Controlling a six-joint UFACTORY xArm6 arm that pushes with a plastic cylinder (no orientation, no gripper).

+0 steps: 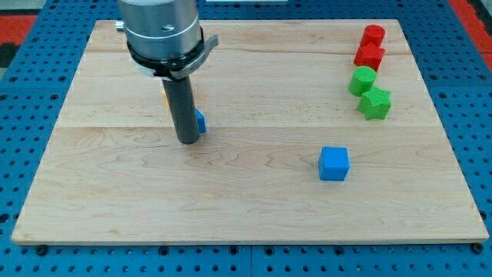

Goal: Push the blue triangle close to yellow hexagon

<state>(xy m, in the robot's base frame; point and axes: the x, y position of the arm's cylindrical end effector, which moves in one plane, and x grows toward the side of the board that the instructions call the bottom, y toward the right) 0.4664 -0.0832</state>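
My tip (pixel 187 141) rests on the wooden board (pixel 254 208), left of centre. A small blue block (pixel 201 121), likely the blue triangle, shows just right of the rod and touches it; most of it is hidden behind the rod. A sliver of a yellow block (pixel 165 96), probably the yellow hexagon, peeks out at the rod's left edge, just above the blue one. Its shape cannot be made out.
A blue cube (pixel 334 163) lies right of centre. At the view's upper right stand two red blocks (pixel 373 35) (pixel 369 55) and, below them, a green rounded block (pixel 362 80) and a green star-like block (pixel 375 102).
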